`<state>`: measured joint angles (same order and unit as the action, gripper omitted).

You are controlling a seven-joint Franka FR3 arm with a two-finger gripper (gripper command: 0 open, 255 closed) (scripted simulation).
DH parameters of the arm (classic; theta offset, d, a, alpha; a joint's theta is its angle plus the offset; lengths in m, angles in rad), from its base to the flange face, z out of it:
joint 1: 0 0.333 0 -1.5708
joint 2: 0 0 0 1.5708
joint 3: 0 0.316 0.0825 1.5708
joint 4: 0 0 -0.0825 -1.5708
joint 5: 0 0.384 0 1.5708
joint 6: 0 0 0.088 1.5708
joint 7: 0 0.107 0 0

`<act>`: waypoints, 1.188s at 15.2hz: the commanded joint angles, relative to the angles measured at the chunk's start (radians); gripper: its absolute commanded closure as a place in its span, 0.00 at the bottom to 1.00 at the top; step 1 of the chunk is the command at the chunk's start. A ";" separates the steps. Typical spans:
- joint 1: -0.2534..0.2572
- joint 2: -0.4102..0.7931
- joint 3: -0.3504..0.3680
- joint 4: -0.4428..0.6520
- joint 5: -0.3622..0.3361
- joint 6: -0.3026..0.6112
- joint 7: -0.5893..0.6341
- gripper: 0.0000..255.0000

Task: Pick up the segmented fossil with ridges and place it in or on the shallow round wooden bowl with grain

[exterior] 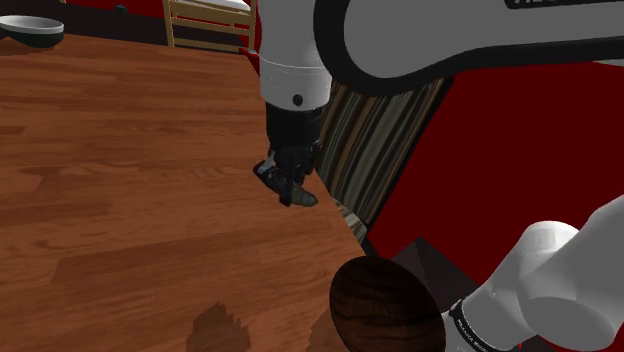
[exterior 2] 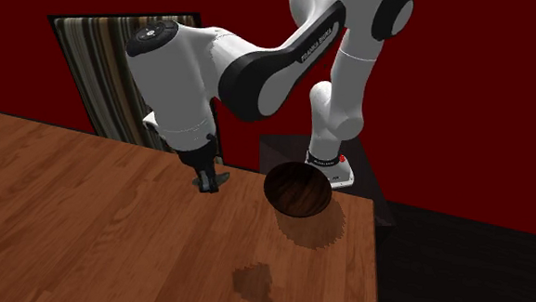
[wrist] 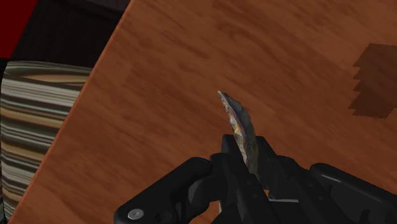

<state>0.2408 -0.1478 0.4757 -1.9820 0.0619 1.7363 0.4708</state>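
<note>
Wooden table [exterior: 120, 200]; fingers [wrist: 272, 168] pinch ridged fossil [wrist: 240, 127] edge-on above it (dark wooden bowl [exterior 2: 299, 190] nearby).

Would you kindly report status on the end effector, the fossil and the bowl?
End effector shut on fossil, held above the table. Wooden bowl empty, near the table's corner. Nothing seen between them.

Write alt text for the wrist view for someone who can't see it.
The black two-finger gripper clasps a thin, ridged grey-brown fossil edge-on above a reddish wooden table. A striped brown-and-cream panel lies past the table's edge.
</note>
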 commanded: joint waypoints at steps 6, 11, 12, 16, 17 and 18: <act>0.058 -0.272 -0.009 -0.235 0.120 -0.017 -0.012 1.00; 0.125 -0.461 -0.014 -0.371 0.195 -0.062 0.003 1.00; 0.140 -0.499 -0.014 -0.395 0.209 -0.075 0.008 1.00; 0.204 -0.643 -0.011 -0.478 0.263 -0.133 0.040 1.00; 0.205 -0.643 -0.008 -0.492 0.266 -0.120 0.040 1.00; 0.206 -0.643 -0.004 -0.505 0.269 -0.107 0.039 1.00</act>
<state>0.4425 -0.7853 0.4661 -2.4726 0.3239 1.6206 0.5056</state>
